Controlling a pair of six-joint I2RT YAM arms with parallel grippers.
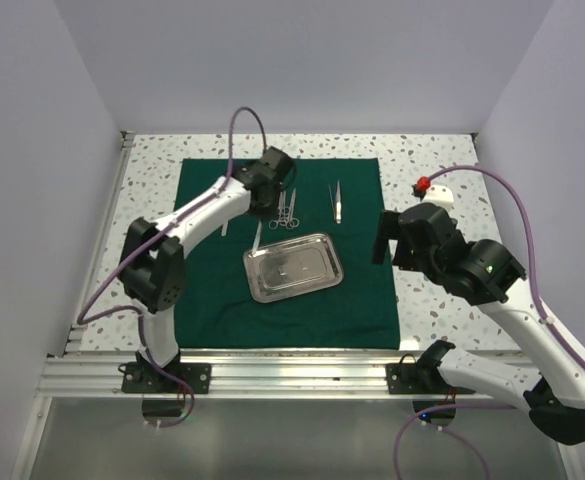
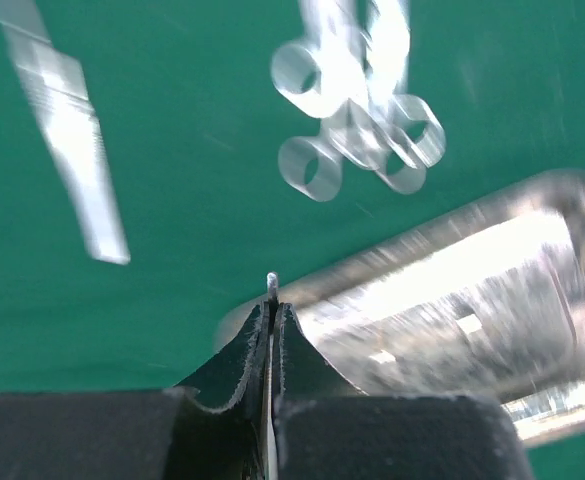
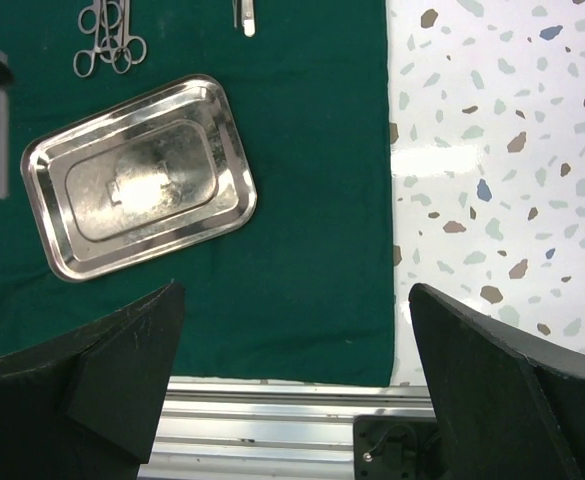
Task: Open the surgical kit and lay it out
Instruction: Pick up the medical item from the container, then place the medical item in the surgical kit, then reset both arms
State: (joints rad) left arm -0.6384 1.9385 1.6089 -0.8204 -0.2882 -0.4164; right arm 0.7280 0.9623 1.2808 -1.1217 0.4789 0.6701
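The dark green cloth (image 1: 212, 290) lies spread flat on the table. The steel tray (image 1: 292, 266) rests empty on its middle. Behind the tray lie ring-handled forceps (image 1: 287, 210) and tweezers (image 1: 336, 200). My left gripper (image 1: 262, 212) hovers at the tray's back left corner. In the left wrist view it (image 2: 272, 310) is shut on a slim silver instrument (image 2: 270, 284), whose tip pokes out past the fingertips. The tray (image 2: 462, 310) and the forceps' rings (image 2: 357, 140) show blurred beyond. My right gripper (image 3: 297, 330) stands open over the cloth's right side, with nothing between its fingers.
A flat silver instrument (image 2: 72, 140) lies on the cloth to the left of my left gripper. Bare speckled tabletop (image 3: 502, 150) runs right of the cloth. An aluminium rail (image 3: 272, 430) borders the near edge. White walls enclose three sides.
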